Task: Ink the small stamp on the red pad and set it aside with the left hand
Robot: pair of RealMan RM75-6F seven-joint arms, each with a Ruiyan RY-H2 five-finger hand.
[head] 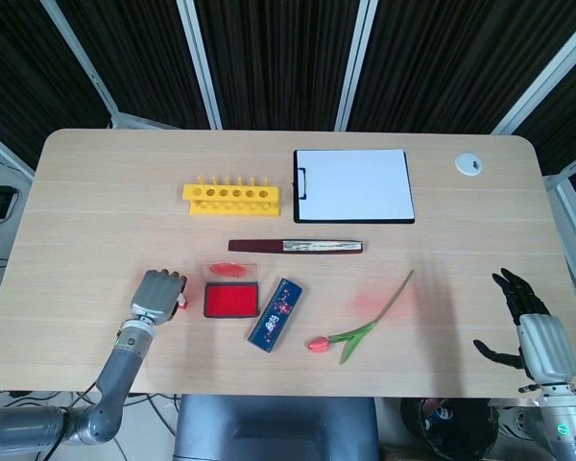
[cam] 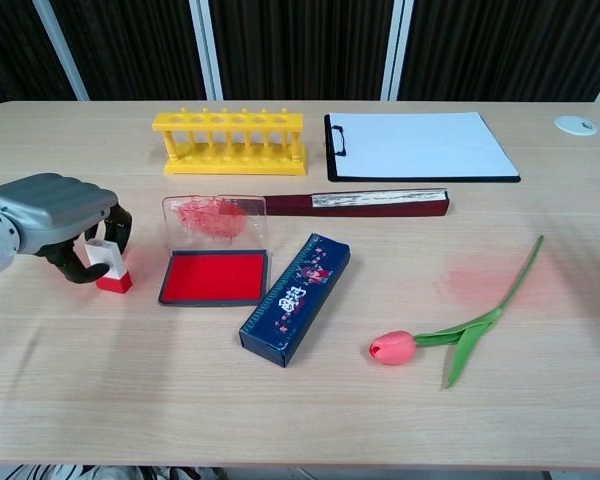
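Observation:
The small stamp, white with a red base, stands on the table just left of the red ink pad. My left hand curls over it and holds its white top between thumb and fingers. In the head view the left hand covers most of the stamp, next to the pad. The pad's clear lid stands up behind it, smeared with red. My right hand hangs off the table's front right corner, fingers spread, holding nothing.
A blue box lies slanted right of the pad, and a tulip further right. Behind are a dark red closed fan, a yellow tube rack, a clipboard and a white disc.

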